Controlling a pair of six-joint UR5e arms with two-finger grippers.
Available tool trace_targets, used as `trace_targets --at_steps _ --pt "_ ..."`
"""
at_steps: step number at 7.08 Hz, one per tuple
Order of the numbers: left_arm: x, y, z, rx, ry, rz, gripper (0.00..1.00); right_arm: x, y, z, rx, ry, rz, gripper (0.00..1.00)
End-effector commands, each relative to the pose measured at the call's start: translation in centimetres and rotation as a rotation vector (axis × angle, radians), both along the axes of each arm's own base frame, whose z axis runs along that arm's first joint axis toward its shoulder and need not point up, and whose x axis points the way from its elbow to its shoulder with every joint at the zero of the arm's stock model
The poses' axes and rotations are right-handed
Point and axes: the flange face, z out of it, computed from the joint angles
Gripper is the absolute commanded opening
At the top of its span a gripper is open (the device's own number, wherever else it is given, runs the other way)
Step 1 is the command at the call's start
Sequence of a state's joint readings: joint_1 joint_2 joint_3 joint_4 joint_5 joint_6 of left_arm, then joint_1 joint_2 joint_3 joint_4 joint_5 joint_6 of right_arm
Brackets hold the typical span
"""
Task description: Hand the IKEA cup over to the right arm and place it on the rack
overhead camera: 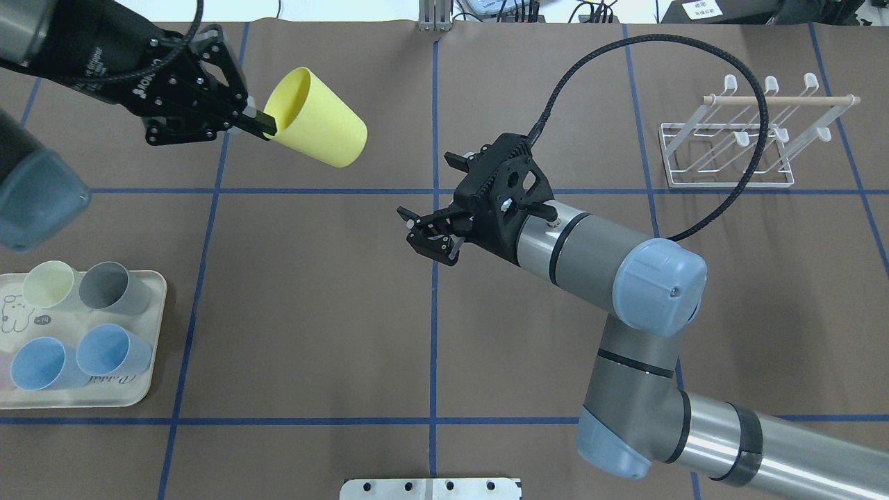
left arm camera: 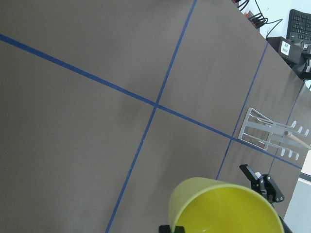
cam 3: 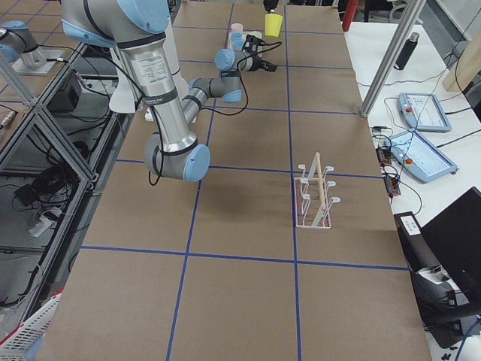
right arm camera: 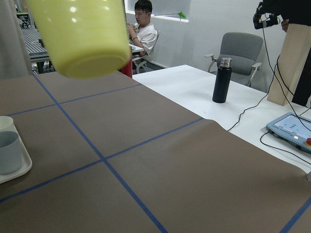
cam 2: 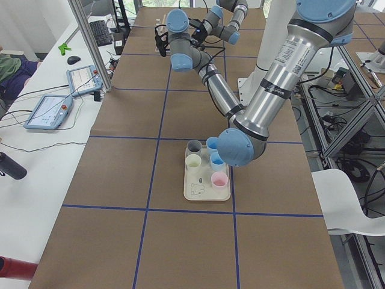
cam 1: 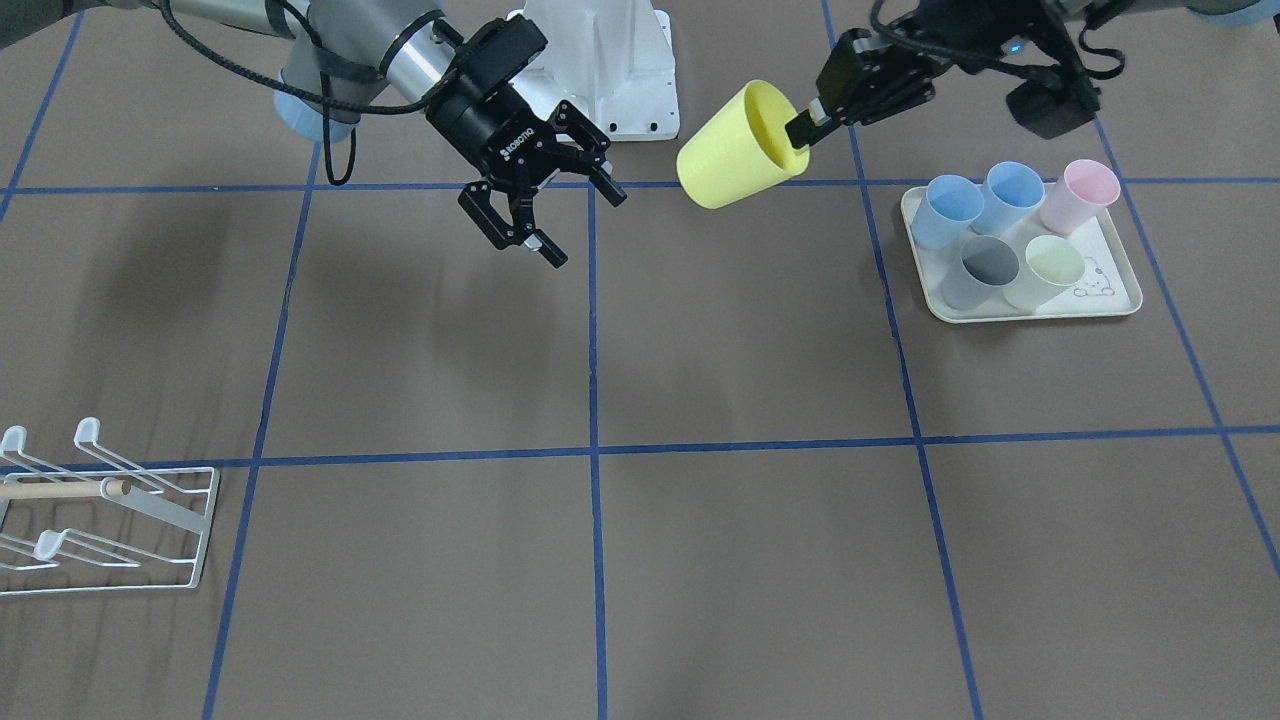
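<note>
You see the left tool [overhead camera: 267,126] pinching the rim of the yellow cup [overhead camera: 321,130], which hangs tilted above the table [overhead camera: 312,298], mouth toward the tool. Your right tool [overhead camera: 425,236] hovers near the middle, jaws spread, well apart from the cup. The white wire rack [overhead camera: 729,149] stands far right; the tray [overhead camera: 157,295] with other cups [overhead camera: 111,351] sits near left
</note>
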State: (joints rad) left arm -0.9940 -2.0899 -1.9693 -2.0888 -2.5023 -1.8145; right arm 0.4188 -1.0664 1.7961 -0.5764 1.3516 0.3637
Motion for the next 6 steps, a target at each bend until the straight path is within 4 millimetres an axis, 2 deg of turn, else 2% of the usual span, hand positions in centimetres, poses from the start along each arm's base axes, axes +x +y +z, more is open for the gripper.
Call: trace_targets --at_steps 1,2,6 --pt "2.0 0.7 -1.2 0.0 0.01 0.003 0.0 -0.7 1.7 -0.8 0.06 -0.051 0.022 0.96" --pt "2.0 0.7 -1.2 0.002 0.01 0.004 0.0 -1.3 2.6 -0.4 0.124 -0.075 0.031 0.96" --pt "4.1 1.3 -0.8 0.005 -0.001 0.043 0.0 -1.0 2.6 -0.7 0.173 -0.057 0.067 0.97"
